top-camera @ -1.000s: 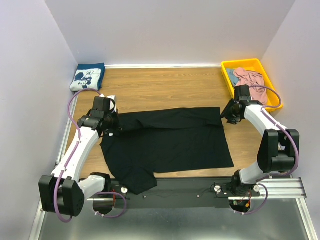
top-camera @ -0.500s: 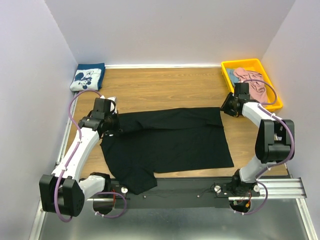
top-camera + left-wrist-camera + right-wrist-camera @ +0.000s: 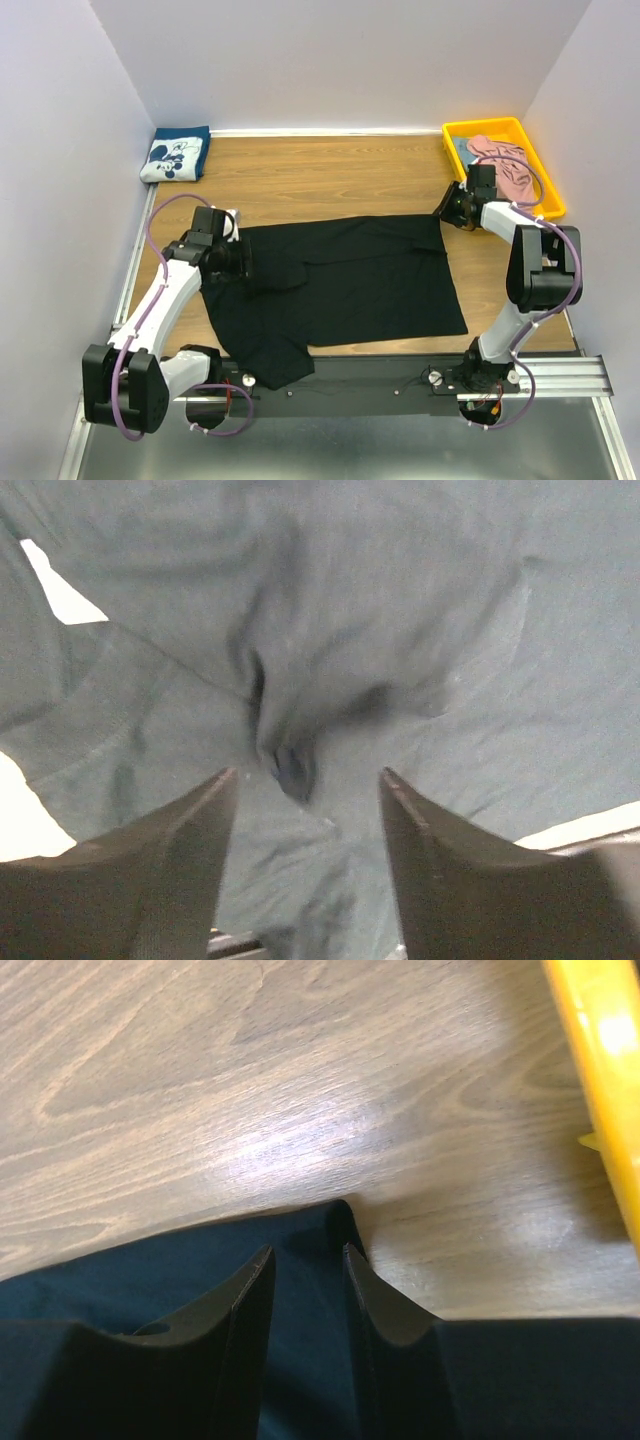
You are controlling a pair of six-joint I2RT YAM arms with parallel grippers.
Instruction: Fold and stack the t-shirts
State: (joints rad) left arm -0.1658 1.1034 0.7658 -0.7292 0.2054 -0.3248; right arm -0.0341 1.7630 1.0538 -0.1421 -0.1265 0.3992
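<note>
The large black t-shirt [image 3: 350, 285] lies spread across the middle of the wooden table, its left sleeve part doubled inward into a small fold [image 3: 275, 272]. My left gripper [image 3: 237, 258] hovers over that fold, open, with rumpled black cloth [image 3: 400, 630] under and between the spread fingers [image 3: 190, 860]. My right gripper [image 3: 447, 212] is at the shirt's far right corner [image 3: 330, 1222], jaws a narrow gap apart over the cloth, gripping nothing. A folded navy t-shirt with a white mouse print [image 3: 175, 156] rests at the far left corner. A pink t-shirt [image 3: 505, 165] is bunched in the yellow bin [image 3: 480, 127].
The yellow bin's wall [image 3: 600, 1060] stands just right of my right gripper. Purple walls close in the table on the left, back and right. A black metal rail [image 3: 380, 372] with the arm bases runs along the near edge, and the shirt's lower left sleeve hangs over it.
The left gripper has opened and let go of the black cloth, moving slightly lower and leaving a fold. The right gripper has shifted to the shirt's far right corner and narrowed a little.
</note>
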